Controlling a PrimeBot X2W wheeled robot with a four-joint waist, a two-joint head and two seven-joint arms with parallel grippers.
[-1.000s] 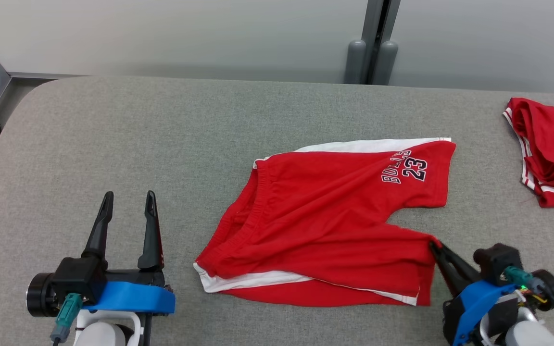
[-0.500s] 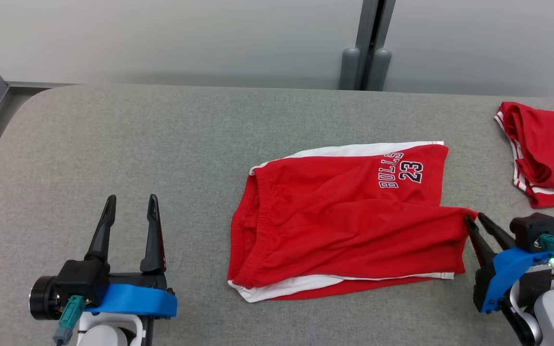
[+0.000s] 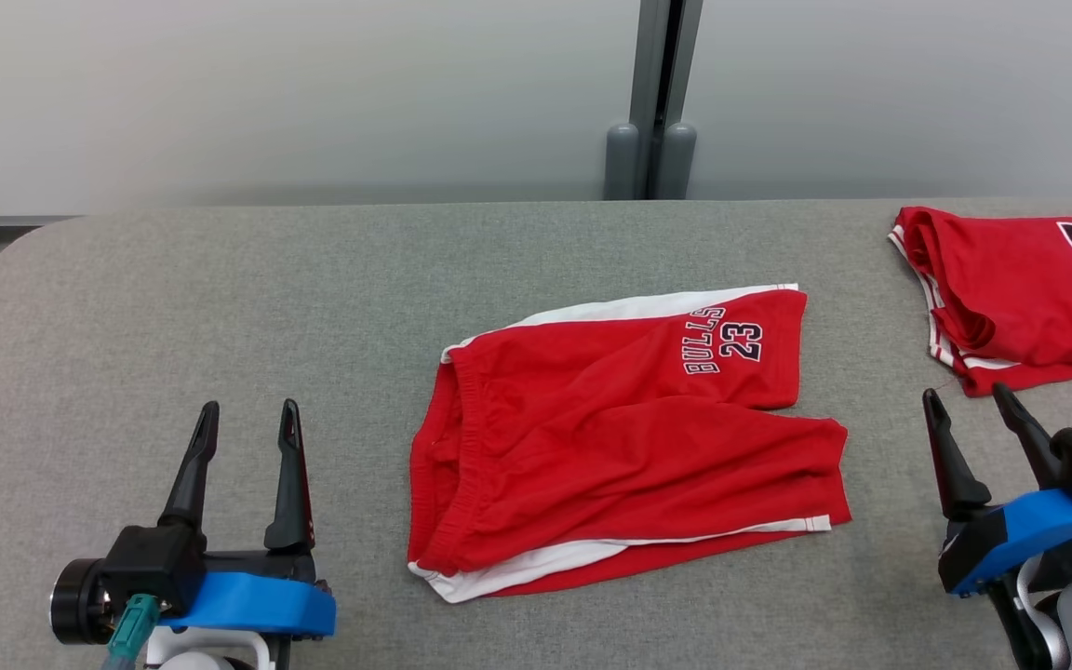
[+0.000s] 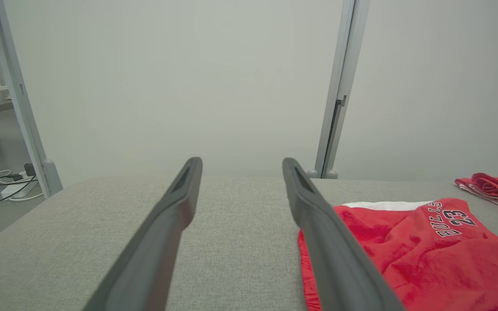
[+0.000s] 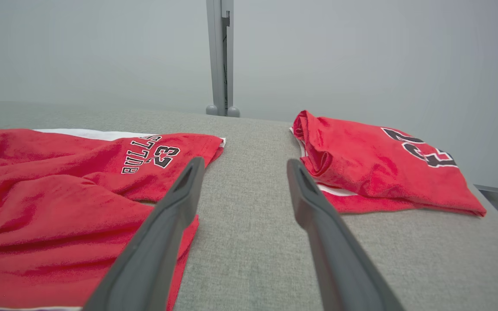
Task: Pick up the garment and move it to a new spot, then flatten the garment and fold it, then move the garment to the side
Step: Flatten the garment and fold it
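Note:
The garment (image 3: pixel 629 447) is a pair of red shorts with white side trim and "BULLS 23" lettering. It lies loosely spread and wrinkled at the middle of the grey table (image 3: pixel 220 298), waistband to the left. My left gripper (image 3: pixel 249 407) stands open at the lower left, well apart from the waistband. My right gripper (image 3: pixel 966 393) stands open at the lower right, a short gap from the leg hems, with nothing between its fingers. In the left wrist view the garment (image 4: pixel 426 255) lies right of the left gripper (image 4: pixel 242 160). In the right wrist view the garment (image 5: pixel 59 194) lies left of the right gripper (image 5: pixel 245 160).
A second, folded red garment (image 3: pixel 1020 288) with a black number lies at the table's far right, just beyond my right gripper; the right wrist view shows this folded garment (image 5: pixel 383 164) too. A grey post (image 3: pixel 652 158) stands behind the table. Cables (image 4: pixel 2 185) lie on the floor left of the table.
My right gripper, shut on the shorts' lower leg hem a second ago, drew it rightward, then opened and let go. The head camera has shifted. The left gripper stayed put.

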